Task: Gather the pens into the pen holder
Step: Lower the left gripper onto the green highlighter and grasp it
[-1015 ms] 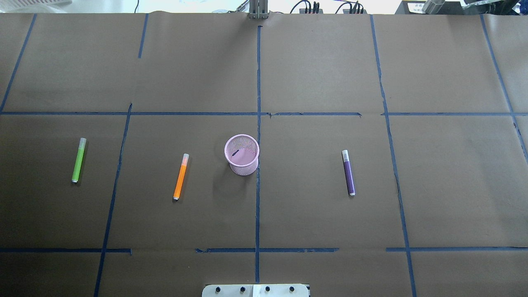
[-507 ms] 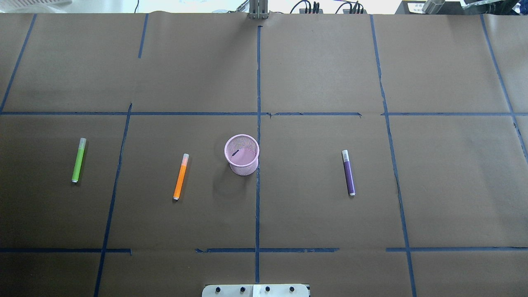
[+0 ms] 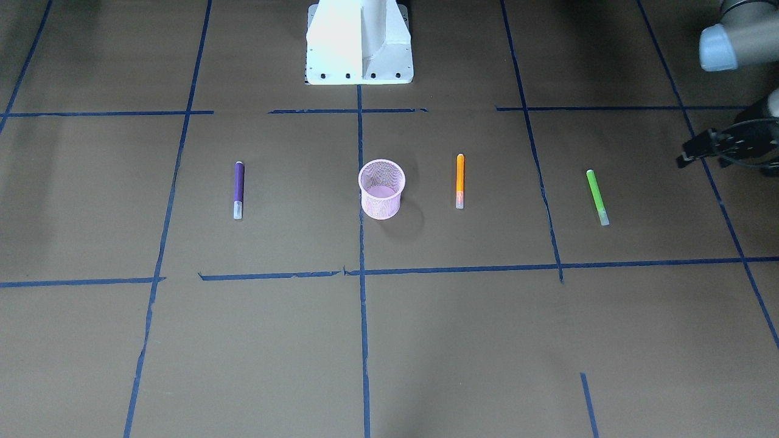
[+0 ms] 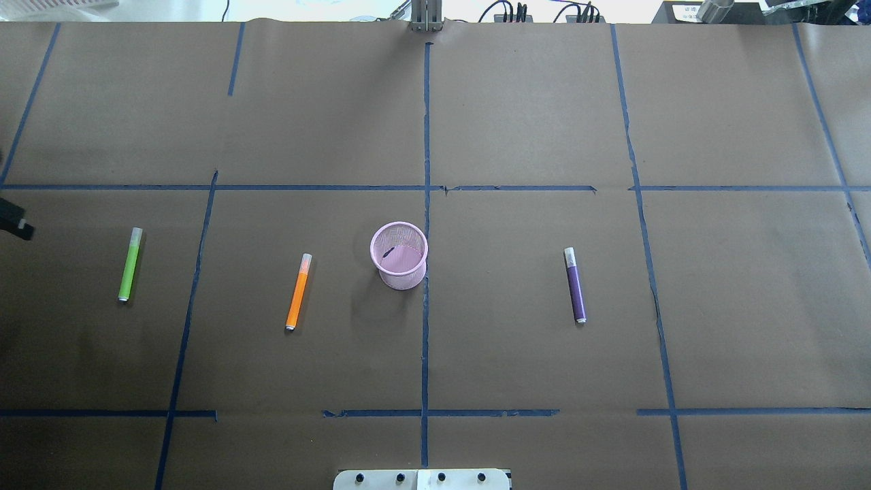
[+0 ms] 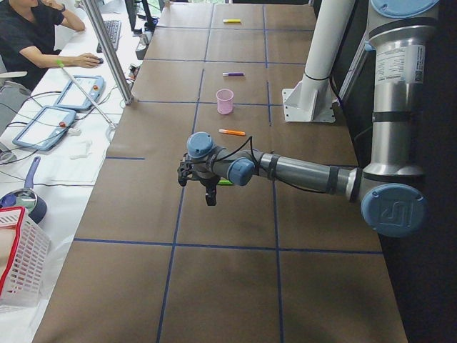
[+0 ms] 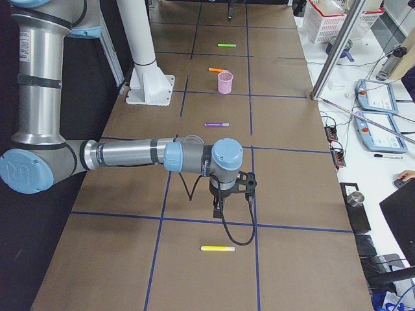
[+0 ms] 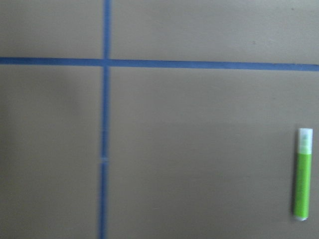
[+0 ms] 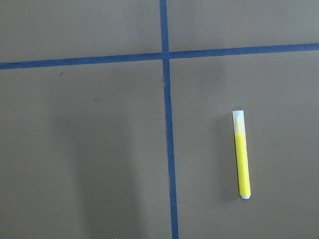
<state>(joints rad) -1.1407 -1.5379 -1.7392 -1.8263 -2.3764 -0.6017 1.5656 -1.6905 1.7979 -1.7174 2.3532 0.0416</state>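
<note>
left arm [image 5: 300,171] stretches low and level, left gripper [image 5: 208,196] pointing down near the green pen [image 4: 129,264]; right arm [image 6: 130,155] likewise, right gripper [image 6: 219,208] near the yellow pen [image 6: 217,248]. opening of either: wide open. orange pen [image 4: 298,291] and purple pen [image 4: 575,284] flank the pen holder [image 4: 401,279].

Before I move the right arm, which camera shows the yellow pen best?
The right wrist view: the yellow pen lies whole and large on the brown paper, beside a blue tape line, pale cap clear. Exterior right shows it small but whole; exterior left, a far speck. Overhead and front-facing views miss it.
</note>
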